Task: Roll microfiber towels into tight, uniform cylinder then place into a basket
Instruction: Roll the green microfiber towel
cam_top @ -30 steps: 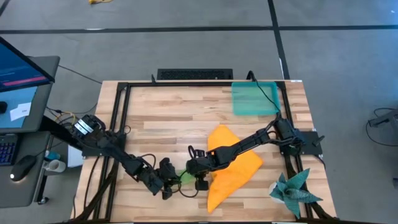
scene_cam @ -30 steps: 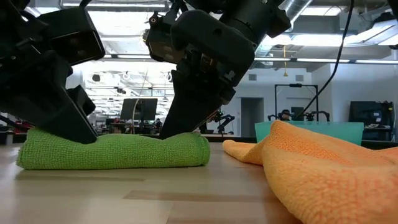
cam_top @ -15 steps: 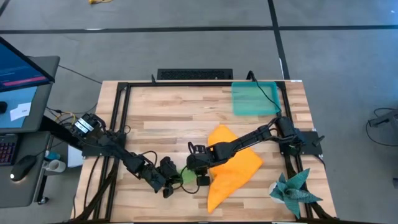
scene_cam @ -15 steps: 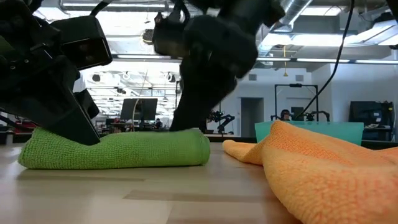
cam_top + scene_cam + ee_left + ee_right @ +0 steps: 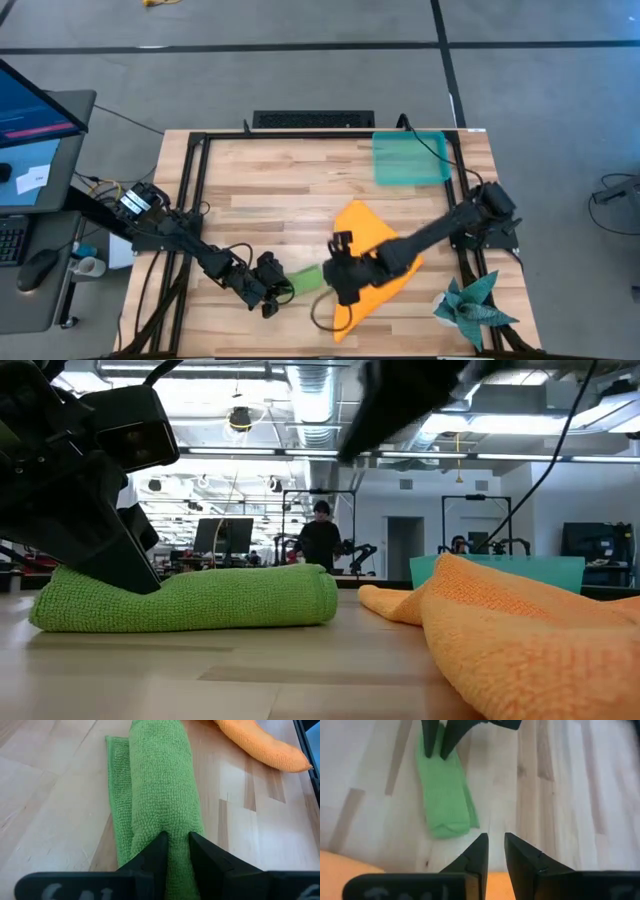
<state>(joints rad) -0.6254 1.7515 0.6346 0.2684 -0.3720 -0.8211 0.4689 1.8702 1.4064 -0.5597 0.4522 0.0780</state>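
The left gripper [image 5: 277,291] is pinching one end of the green towel [image 5: 303,281]; in the left wrist view its fingers [image 5: 159,851] are pressing into the fabric with only a thin ridge of cloth between them. That towel is lying as a roll on the table [image 5: 270,200], at about six o'clock on the tabletop, with a flat flap showing along one side [image 5: 116,800]. In the low view the roll [image 5: 200,598] is resting flat on the wood, the left gripper [image 5: 120,565] bearing down on its end.

The right gripper [image 5: 343,281] is hanging above the table just beside the roll's free end, holding nothing; in the right wrist view its fingers [image 5: 477,854] are standing a narrow slit apart with bare wood behind them, the green roll [image 5: 444,795] lying ahead, clear of them.

The orange towel [image 5: 375,255] is lying loose and unrolled under the right arm, at about five o'clock, close to the green roll but not touching it. In the low view it [image 5: 500,630] is heaped in soft folds.

The basket [image 5: 408,158] is sitting at about one o'clock, well apart from both towels.

A dark teal spiky plant [image 5: 470,305] is sitting at the table's four o'clock corner. A person [image 5: 320,542] is standing in the room beyond.
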